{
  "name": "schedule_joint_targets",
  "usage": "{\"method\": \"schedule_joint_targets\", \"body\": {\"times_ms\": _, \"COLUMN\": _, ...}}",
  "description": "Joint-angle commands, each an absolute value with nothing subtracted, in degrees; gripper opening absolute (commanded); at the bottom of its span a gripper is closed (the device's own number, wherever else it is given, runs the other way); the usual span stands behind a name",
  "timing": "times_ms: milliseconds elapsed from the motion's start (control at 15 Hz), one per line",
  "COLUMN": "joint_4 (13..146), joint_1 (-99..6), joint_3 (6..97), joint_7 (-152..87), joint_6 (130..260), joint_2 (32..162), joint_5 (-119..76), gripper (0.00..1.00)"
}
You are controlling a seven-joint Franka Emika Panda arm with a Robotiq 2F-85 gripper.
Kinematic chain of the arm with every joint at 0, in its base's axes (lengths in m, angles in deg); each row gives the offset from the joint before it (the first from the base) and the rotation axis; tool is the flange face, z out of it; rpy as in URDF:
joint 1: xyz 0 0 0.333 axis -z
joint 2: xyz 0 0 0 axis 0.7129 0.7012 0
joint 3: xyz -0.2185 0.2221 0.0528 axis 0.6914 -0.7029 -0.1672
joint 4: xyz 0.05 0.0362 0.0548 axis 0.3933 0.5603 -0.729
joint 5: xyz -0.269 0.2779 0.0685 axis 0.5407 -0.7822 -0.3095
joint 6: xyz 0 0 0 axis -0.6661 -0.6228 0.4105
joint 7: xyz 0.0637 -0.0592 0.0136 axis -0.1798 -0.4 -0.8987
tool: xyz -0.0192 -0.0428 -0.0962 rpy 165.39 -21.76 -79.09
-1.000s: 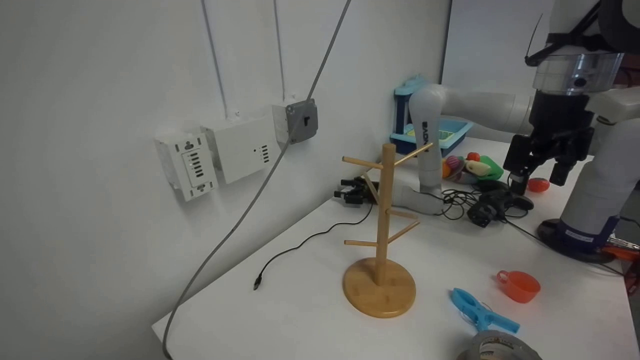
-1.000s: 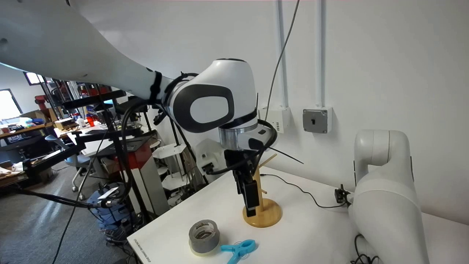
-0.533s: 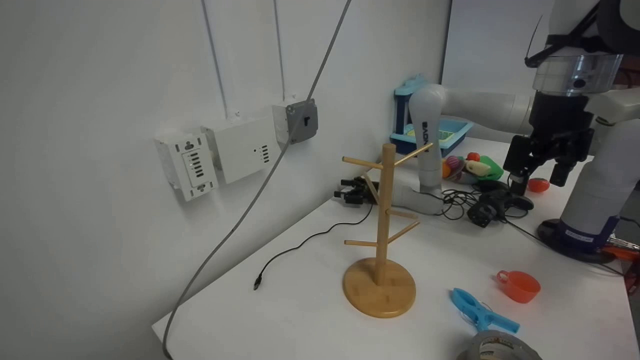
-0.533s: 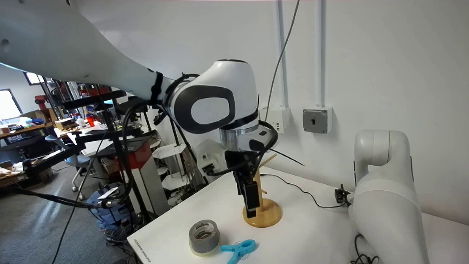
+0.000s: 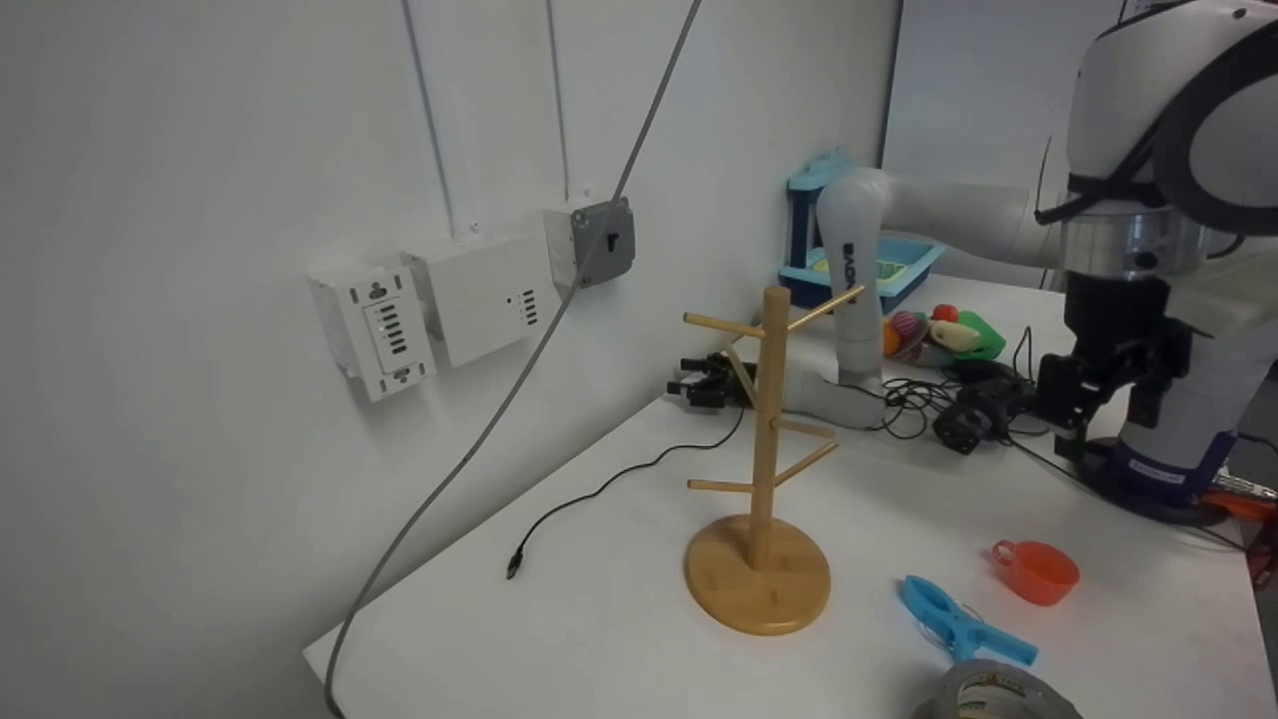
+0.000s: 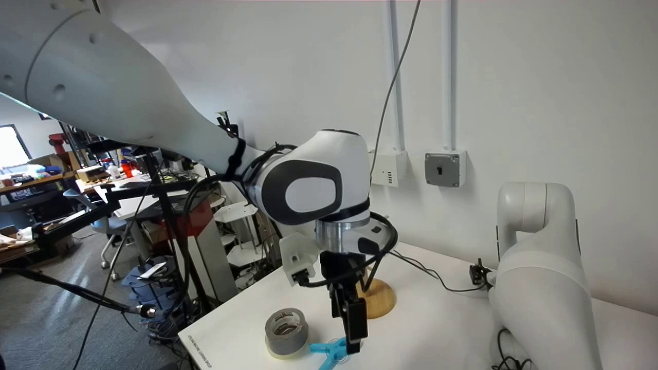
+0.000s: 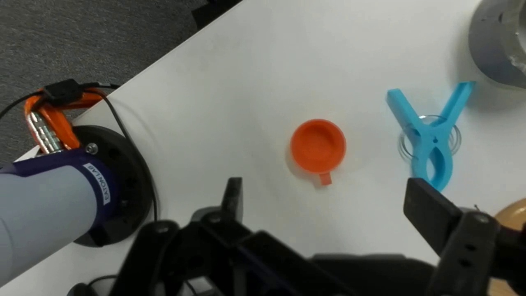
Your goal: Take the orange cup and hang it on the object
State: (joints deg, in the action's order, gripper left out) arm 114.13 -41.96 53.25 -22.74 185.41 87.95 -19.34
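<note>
The orange cup [image 5: 1040, 574] stands upright on the white table. In the wrist view the cup [image 7: 318, 146] shows its open top, with its handle pointing toward the jaws. It does not show in the exterior view where the gripper [image 6: 353, 341] hides part of the mug tree. The wooden mug tree [image 5: 767, 429] stands upright with bare pegs. Its disc base [image 6: 380, 299] also shows at the right edge of the wrist view [image 7: 513, 214]. My gripper [image 5: 1106, 427] is open and empty above the table. In the wrist view the cup's handle lies between the fingertips [image 7: 324, 189].
A blue clamp [image 5: 963, 624] lies between cup and tree. A grey tape roll [image 6: 286, 331] stands near the clamp. A white arm base [image 7: 61, 197] stands by the table edge. A second arm [image 6: 545, 298], black cables and toys [image 5: 949, 335] are farther along.
My arm and open gripper have come down toward the table within the last half second. The cup, mug tree and clamp have not moved.
</note>
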Motion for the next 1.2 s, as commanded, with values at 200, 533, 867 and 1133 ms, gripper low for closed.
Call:
{"method": "schedule_joint_targets", "body": {"times_ms": 200, "joint_4": 112.53, "joint_1": -40.69, "joint_3": 54.6, "joint_7": -26.88, "joint_6": 189.12, "joint_2": 95.58, "joint_5": -18.53, "gripper": 1.0}}
{"method": "schedule_joint_targets", "body": {"times_ms": 533, "joint_4": 112.94, "joint_1": -41.23, "joint_3": 54.93, "joint_7": -25.27, "joint_6": 188.46, "joint_2": 97.04, "joint_5": -18.79, "gripper": 1.0}}
{"method": "schedule_joint_targets", "body": {"times_ms": 867, "joint_4": 112.23, "joint_1": -41.22, "joint_3": 55.12, "joint_7": -25.09, "joint_6": 188.54, "joint_2": 98.32, "joint_5": -18.49, "gripper": 1.0}}
{"method": "schedule_joint_targets", "body": {"times_ms": 1133, "joint_4": 110.76, "joint_1": -40.87, "joint_3": 55.06, "joint_7": -26.65, "joint_6": 189.47, "joint_2": 101.39, "joint_5": -18.26, "gripper": 1.0}}
